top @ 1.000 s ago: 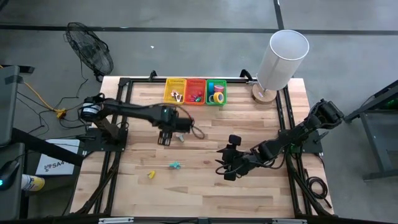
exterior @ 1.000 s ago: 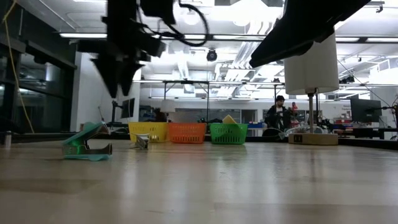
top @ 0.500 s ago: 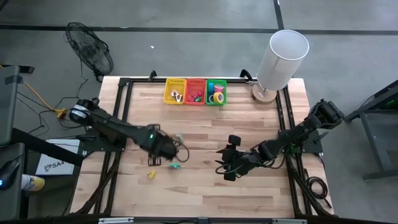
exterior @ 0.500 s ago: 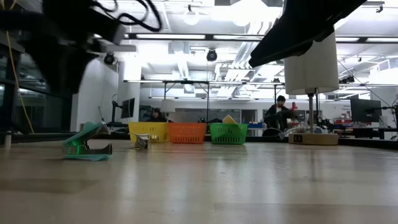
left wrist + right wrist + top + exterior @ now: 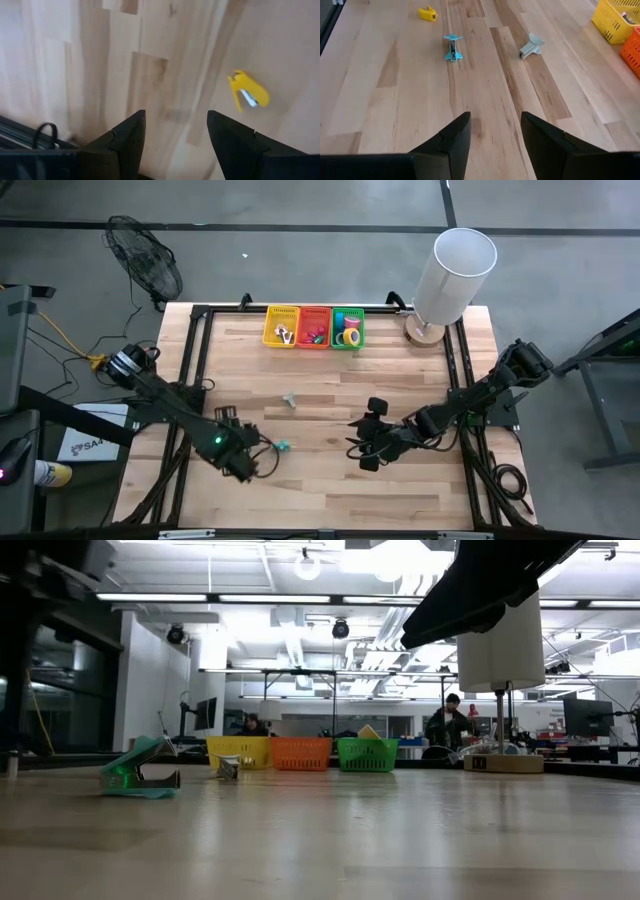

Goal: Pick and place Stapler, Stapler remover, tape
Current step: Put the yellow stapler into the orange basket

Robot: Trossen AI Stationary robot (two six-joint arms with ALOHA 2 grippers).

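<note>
A small yellow stapler [image 5: 248, 94] lies on the wood just ahead of my left gripper [image 5: 176, 125], which is open and hovers over the table's near left part [image 5: 240, 463]; the gripper hides it in the high view. A teal staple remover [image 5: 282, 446] lies right of that gripper. A pale grey staple remover [image 5: 289, 400] lies farther back, mid-table. Tape rolls [image 5: 350, 335] sit in the green basket [image 5: 347, 315]. My right gripper [image 5: 365, 442] is open and waits right of centre, pointing at the teal remover [image 5: 452, 47].
Yellow [image 5: 282, 327], orange [image 5: 314, 327] and green baskets stand in a row at the far edge. A white cylindrical lamp [image 5: 450, 270] stands at the far right corner. Black frame rails run along both table sides. The teal staple remover lies between the two grippers.
My left arm has swung from the middle of the table, beside the pale grey staple remover, toward the near left, and now hangs over the yellow stapler. The three small things on the table have kept their places.
</note>
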